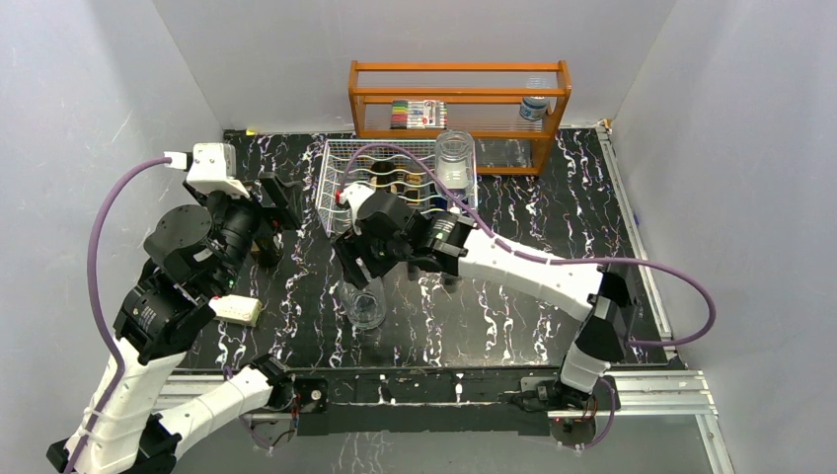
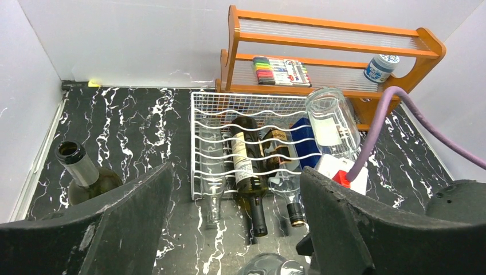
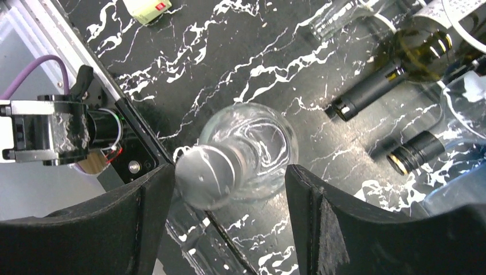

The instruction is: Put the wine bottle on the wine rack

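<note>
The white wire wine rack [image 1: 341,168] stands mid-table and also shows in the left wrist view [image 2: 198,123]. It holds several bottles lying down, among them a clear one [image 2: 213,172], a dark labelled one [image 2: 250,166] and one with a dark cap [image 2: 286,192]. A clear glass bottle [image 1: 366,306] stands upright in front of the rack. My right gripper [image 1: 360,262] is open just above it, its neck [image 3: 203,175] between the open fingers, nearer the left one. My left gripper [image 2: 235,170] is open and empty, facing the rack. A green open-necked bottle [image 2: 80,169] stands upright to its left.
An orange wooden shelf [image 1: 459,94] at the back wall holds markers [image 2: 281,71] and a small jar [image 2: 380,67]. A clear glass jar [image 1: 454,158] sits on the rack's right end. Grey walls close in left, right and back. The right arm's purple cable [image 1: 681,286] loops over the table.
</note>
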Controlling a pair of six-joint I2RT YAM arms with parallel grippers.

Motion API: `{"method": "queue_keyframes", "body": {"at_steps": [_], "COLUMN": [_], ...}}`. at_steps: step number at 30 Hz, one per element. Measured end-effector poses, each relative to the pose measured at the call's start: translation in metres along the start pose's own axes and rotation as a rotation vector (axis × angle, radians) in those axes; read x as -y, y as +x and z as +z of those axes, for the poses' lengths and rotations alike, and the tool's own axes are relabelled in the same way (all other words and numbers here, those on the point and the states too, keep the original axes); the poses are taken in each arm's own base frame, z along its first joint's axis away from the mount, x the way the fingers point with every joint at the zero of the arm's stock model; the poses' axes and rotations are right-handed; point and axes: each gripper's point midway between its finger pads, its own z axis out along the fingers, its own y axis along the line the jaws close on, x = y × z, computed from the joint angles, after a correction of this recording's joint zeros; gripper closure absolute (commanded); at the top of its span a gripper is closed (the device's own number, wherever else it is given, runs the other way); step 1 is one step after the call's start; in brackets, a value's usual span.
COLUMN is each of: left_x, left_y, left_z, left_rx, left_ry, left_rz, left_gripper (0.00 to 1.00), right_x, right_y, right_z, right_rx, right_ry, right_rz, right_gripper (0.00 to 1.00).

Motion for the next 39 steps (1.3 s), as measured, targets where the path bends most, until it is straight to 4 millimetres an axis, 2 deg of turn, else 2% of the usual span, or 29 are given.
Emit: {"method": "queue_keyframes", "body": {"at_steps": [3,7,10,13,17,19,20,30,32,36,39], "left_x": [-0.002,-0.003,-0.005,-0.006,-0.005,-0.003,-0.003,0.018,0.021,0.028,0.017], "left_y": [0.000,0.003,0.008,0.017,0.039,0.060,0.064,0.195,0.208,0.216,0.226], "left_z": [0.000,0.000,0.000,0.001,0.006,0.010,0.011,0.033,0.032,0.038,0.049], "left_rx": [0.001,-0.009,-0.024,-0.045,-0.097,-0.148,-0.158,-0.545,-0.591,-0.634,-0.682], "left_ry": [-0.008,-0.018,-0.028,-0.037,-0.049,-0.051,-0.051,-0.048,-0.036,0.006,0.006], "left_rz": [0.001,0.002,-0.001,-0.009,-0.025,-0.035,-0.034,-0.026,-0.032,-0.085,-0.174], "left_gripper": [0.20,0.20,0.20,0.19,0.19,0.19,0.18,0.14,0.12,0.08,0.08], "right_x": [-0.004,-0.005,-0.002,-0.002,0.003,0.007,0.009,0.035,0.039,0.046,0.049], "right_y": [-0.005,-0.003,-0.006,-0.007,-0.001,0.002,0.005,0.041,0.047,0.058,0.066], "right_z": [0.009,0.024,0.028,0.028,0.019,0.013,0.009,-0.033,-0.039,-0.046,-0.051], "right_rx": [-0.001,-0.017,0.001,0.019,0.063,0.092,0.110,0.251,0.257,0.258,0.245], "right_ry": [-0.001,0.003,0.030,0.029,0.034,0.042,0.044,0.045,0.042,0.040,0.044], "right_rz": [-0.009,-0.016,-0.036,-0.028,-0.015,0.001,0.009,0.099,0.114,0.145,0.169], "right_gripper": [0.31,0.57,0.70,0.76,0.81,0.82,0.83,0.87,0.87,0.90,0.91]}}
